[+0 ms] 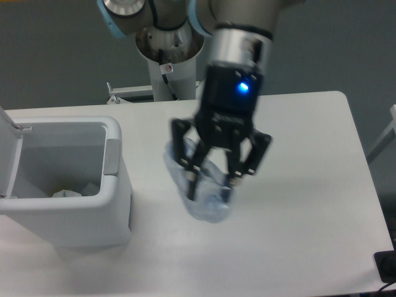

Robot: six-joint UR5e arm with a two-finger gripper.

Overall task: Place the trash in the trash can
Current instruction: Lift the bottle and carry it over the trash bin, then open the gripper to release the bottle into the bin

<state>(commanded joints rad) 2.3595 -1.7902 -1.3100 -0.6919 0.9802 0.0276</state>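
**Bottle in the grip, bin to the left**

Gripper (210,179) clamped on the crushed clear bottle (201,195); fingers pinch its upper half, the lower end hangs free below them and looks blurred; bottle is lifted well clear of the white table (309,185); blue light glowing on the wrist housing above the fingers

Trash can (114,204) sits at 9 o'clock from the gripper, near the table's left edge, lid (9,154) swung open and standing up on its far left side; grey panel (112,156) on the right rim, the side facing the gripper; crumpled white wrapper (67,193) already lies at the bottom of the bin

Judgement on the step: carry phase, second piece of two; to do it well, keep the bottle's hanging end higher than the grey-panelled rim before crossing toward 9 o'clock, since a low pass would likely knock the rim and twist the bottle loose; bring the fingers over the middle of the opening, short of the upright lid, then release; crushed plastic is slippery and may flex, so a steady, unhurried traverse seems wise
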